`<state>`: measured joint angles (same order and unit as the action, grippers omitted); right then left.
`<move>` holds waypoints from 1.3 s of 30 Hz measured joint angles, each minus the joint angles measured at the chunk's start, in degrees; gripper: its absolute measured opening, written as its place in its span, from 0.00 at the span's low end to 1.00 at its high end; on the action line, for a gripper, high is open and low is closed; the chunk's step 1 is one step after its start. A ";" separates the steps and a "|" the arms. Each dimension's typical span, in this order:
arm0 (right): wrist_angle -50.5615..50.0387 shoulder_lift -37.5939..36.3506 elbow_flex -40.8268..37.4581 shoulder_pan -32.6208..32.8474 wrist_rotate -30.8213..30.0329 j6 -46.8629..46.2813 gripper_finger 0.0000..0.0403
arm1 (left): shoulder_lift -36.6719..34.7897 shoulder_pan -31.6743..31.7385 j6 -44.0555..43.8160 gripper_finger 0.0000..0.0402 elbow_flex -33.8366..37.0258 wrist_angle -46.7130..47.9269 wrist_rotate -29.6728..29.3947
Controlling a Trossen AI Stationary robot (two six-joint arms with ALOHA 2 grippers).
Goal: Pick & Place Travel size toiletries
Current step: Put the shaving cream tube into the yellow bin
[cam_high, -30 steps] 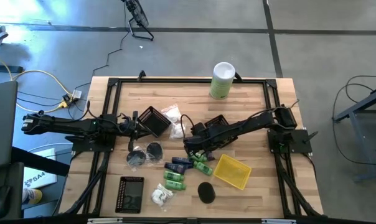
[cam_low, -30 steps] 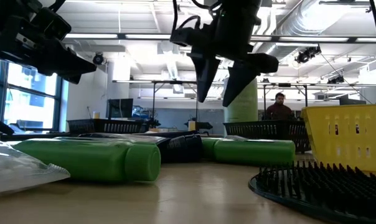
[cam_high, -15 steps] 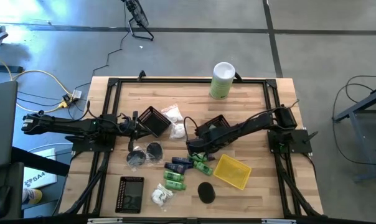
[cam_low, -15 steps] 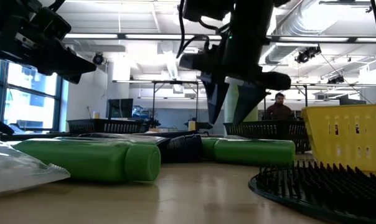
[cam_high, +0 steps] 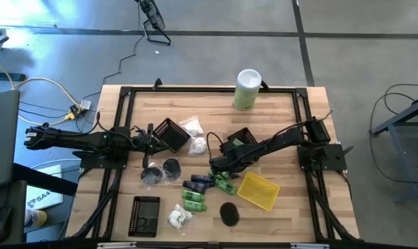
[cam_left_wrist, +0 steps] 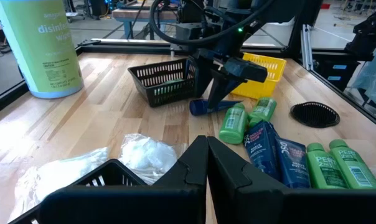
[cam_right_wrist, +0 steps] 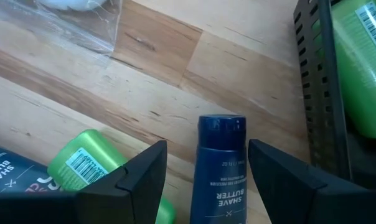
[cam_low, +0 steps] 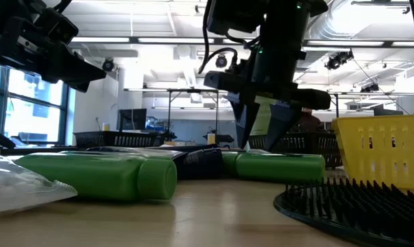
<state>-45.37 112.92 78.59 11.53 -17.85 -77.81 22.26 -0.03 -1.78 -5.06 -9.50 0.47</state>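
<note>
Right gripper (cam_right_wrist: 203, 180) dropping lower than a second ago, fingers spread wide, straddling navy tube (cam_right_wrist: 217, 168) just beside black basket (cam_left_wrist: 164, 81), nothing held yet; grasp looking imminent. Left gripper (cam_left_wrist: 206, 163) waiting shut, right by left black basket.

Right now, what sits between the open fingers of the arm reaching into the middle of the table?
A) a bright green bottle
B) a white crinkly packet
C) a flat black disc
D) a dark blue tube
D: the right wrist view shows the right gripper open, its two fingers either side of a dark blue tube lying on the wooden table, not yet clamped.
</note>
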 joint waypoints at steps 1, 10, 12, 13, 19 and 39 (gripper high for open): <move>-0.01 0.00 0.00 0.00 0.00 -0.01 0.54 | 0.00 0.02 0.00 0.00 0.00 0.00 0.00; 1.27 2.40 0.03 -0.06 -0.23 -0.65 0.54 | -0.02 0.02 0.00 0.00 0.00 -0.37 -0.04; 1.48 3.04 -0.02 -0.08 0.24 -0.67 0.54 | 0.00 0.02 0.00 0.00 0.00 -0.49 -0.04; 1.75 3.36 -0.01 -0.07 0.27 -0.67 0.54 | 0.00 0.00 0.00 0.00 0.00 -0.59 -0.12; 2.35 3.77 0.02 -0.07 0.99 -0.61 0.52 | 0.00 0.00 0.00 0.00 0.00 -0.61 -0.21; 2.86 3.78 0.02 -0.07 1.31 -0.13 0.38 | -0.02 0.01 0.00 0.00 0.00 -0.66 -0.11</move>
<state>-42.51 116.70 78.61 11.46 -16.53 -77.93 22.24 -0.02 -1.78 -5.06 -10.15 0.36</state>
